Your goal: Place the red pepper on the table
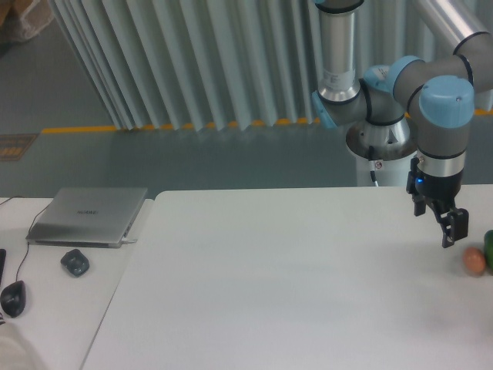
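Note:
The red pepper is out of view. The white table fills the lower middle and right of the camera view. My gripper hangs well above the table near its right edge, pointing down. It is seen at an angle with its two fingers apart, so the gap between them shows. Nothing red is visible in it. It is just up and left of a small orange-brown egg-shaped thing.
A dark green thing is cut off by the right frame edge, beside the egg-shaped thing. On the adjoining desk at left lie a closed laptop and two mice. The robot base stands behind the table.

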